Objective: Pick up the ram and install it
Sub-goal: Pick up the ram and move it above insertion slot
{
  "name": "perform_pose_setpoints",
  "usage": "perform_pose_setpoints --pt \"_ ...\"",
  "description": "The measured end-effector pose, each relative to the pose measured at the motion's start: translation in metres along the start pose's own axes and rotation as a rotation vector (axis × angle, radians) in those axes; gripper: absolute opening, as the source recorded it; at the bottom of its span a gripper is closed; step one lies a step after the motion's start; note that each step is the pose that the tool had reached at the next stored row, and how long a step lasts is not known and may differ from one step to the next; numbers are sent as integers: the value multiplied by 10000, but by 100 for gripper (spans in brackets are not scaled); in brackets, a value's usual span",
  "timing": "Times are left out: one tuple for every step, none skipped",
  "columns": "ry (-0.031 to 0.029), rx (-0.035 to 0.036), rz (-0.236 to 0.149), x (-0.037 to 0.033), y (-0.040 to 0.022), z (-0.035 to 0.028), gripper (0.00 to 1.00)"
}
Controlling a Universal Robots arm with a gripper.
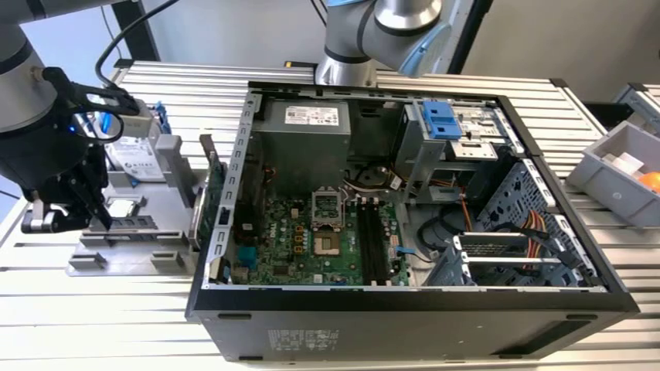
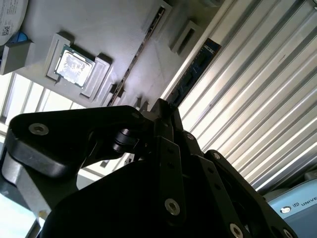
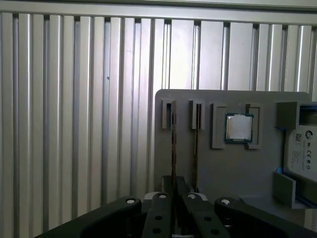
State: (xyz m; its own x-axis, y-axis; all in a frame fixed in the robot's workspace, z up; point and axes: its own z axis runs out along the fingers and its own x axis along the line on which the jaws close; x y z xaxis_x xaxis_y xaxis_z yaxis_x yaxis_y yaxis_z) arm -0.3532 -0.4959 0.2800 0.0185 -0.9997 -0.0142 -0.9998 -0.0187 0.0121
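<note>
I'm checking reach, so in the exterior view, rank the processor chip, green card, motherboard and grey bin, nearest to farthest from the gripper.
From the gripper:
1. Processor chip, beside it on the holder.
2. Green card, on edge outside the case.
3. Motherboard, inside the case.
4. Grey bin, far at the exterior view's right.

An open computer case (image 1: 413, 309) is lying on its side on the slatted counter (image 1: 93, 328), taking up the middle of the exterior view. Its green motherboard (image 1: 299, 247) is facing up, and a grey power supply (image 1: 304, 143) is sitting above it. On the exterior view's left, a grey holder (image 1: 124, 261) is carrying a square silver chip (image 3: 238, 127) and a hard drive (image 1: 134, 161). A grey bin (image 1: 617, 176) is sitting at the exterior view's right edge.
</note>
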Motion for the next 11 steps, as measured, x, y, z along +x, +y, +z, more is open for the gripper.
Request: perform_pose_setpoints --pt "1 1 1 0 2 -1 0" --pt "1 4 1 0 5 -2 0" --pt "0 7 1 -1 5 -2 0" --pt "-2 9 1 -1 5 -2 0" --pt "-3 11 0 -1 5 -3 0" --pt "-1 8 1 -1 6 -7 0" --pt "0 9 0 -1 5 -10 0" --pt "-1 10 1 -1 6 -12 0" --pt "2 8 0 -1 6 -17 0" --pt "2 9 -1 -1 6 -19 0" --pt "2 9 -1 -1 6 -22 0"
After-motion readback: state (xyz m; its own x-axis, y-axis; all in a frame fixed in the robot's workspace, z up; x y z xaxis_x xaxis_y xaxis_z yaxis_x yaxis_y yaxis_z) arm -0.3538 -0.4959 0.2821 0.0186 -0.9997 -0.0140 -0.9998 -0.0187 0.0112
